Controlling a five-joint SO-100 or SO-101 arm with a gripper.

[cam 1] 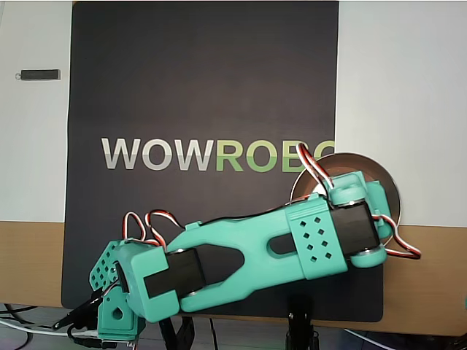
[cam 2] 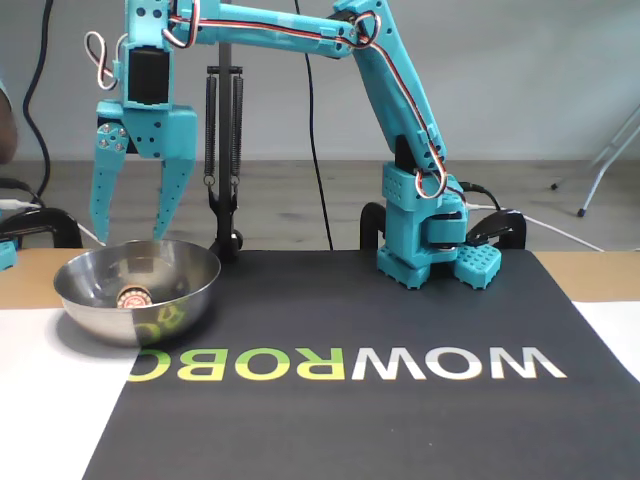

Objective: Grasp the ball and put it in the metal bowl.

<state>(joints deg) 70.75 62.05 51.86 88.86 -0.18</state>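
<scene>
Your gripper (cam 2: 128, 235) hangs spread and empty just above the metal bowl (cam 2: 190, 262), and the ball (cam 2: 133, 297) sits inside, low on the near wall. Lift straight up; dip and you may clip the rim.

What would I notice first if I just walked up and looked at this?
Probably the big turquoise robot arm, reaching over from its base on the black mat toward the left of the fixed view. Its hand hangs open right above the shiny metal bowl, and the little ball sits inside that bowl. The huge WOWROBO letters printed across the mat also jump out.
</scene>
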